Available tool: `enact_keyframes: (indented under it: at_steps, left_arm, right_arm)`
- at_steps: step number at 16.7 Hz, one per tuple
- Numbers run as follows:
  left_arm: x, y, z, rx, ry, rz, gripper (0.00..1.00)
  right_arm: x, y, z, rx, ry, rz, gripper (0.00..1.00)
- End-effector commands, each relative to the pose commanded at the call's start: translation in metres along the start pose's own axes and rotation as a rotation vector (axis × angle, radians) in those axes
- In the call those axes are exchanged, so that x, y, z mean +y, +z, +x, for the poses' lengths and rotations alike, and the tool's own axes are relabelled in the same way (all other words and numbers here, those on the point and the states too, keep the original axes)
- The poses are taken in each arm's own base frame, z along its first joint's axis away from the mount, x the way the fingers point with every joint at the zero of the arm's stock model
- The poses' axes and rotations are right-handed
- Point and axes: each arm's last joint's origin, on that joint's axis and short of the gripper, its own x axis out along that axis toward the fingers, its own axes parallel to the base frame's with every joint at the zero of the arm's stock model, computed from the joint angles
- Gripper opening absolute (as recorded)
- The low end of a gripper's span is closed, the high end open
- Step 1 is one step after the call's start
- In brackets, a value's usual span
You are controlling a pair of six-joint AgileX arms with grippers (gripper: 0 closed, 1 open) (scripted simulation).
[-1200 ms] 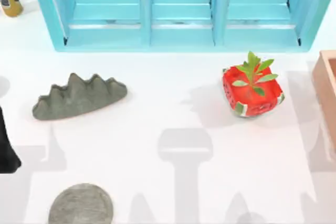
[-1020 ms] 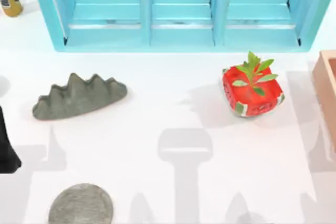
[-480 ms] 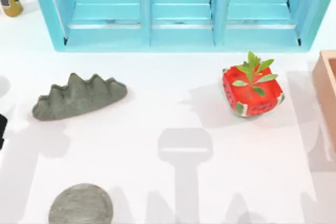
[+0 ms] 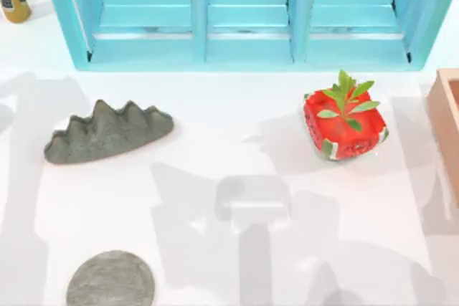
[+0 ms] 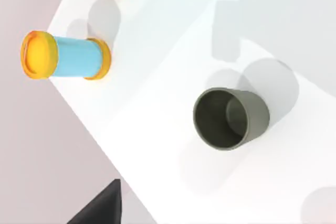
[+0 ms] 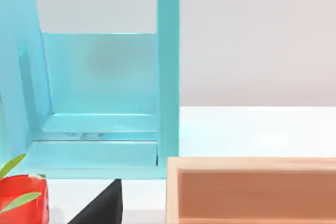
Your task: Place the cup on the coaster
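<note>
- Two things matter here, and they sit well apart: the cup [image 5: 231,118], a dark grey tumbler standing upright with its mouth open on the white table [image 5: 173,145] under the left wrist camera, and the coaster [image 4: 110,279], the mottled grey disc at the near left edge of the top view.
- Left gripper [image 5: 100,208]: a dark fingertip pokes into the left wrist view, off to the side of the cup and not touching it. Whether the pincer is open or closed, I cannot tell.
- Right gripper [image 6: 102,205]: a dark tip hangs near the red watermelon pot [image 4: 344,128] and the wooden box [image 6: 252,190], looking parked. Again I cannot tell how its pincer stands.
- Risk one: the cup's wall looks smooth and slightly tapered. A descent that comes in off-centre could clip the rim and tip it, or shove it along the table.
- Risk two: the blue and orange canister [image 5: 65,56] stands upright near the table edge. A wide swing could bump it and send it rolling off.
- Risk three: the jagged grey mountain piece [image 4: 106,132] sits beyond the coaster. A low carry may catch it, and its similar colour could mislead the aim.
- Risk four: the coaster lies close to the near edge, so a late release could leave the cup straddling the rim.
</note>
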Motion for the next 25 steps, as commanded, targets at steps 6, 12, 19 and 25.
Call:
enact_keyframes:
  at_steps: [6,12,19,25]
  left_arm:
    - [0.078,-0.002,0.102,0.146,-0.386,0.349,1.00]
    - [0.097,-0.024,0.177,0.125,-0.672,0.551,1.00]
    - [0.096,-0.025,0.185,0.116,-0.707,0.577,1.00]
    - [0.080,-0.035,0.213,0.118,-0.708,0.573,1.00]
  right_arm:
    - [0.000,0.000,0.000,0.000,0.000,0.000,1.00]
    - [0.000,0.000,0.000,0.000,0.000,0.000,1.00]
    - [0.000,0.000,0.000,0.000,0.000,0.000,1.00]
    - [0.000,0.000,0.000,0.000,0.000,0.000,1.00]
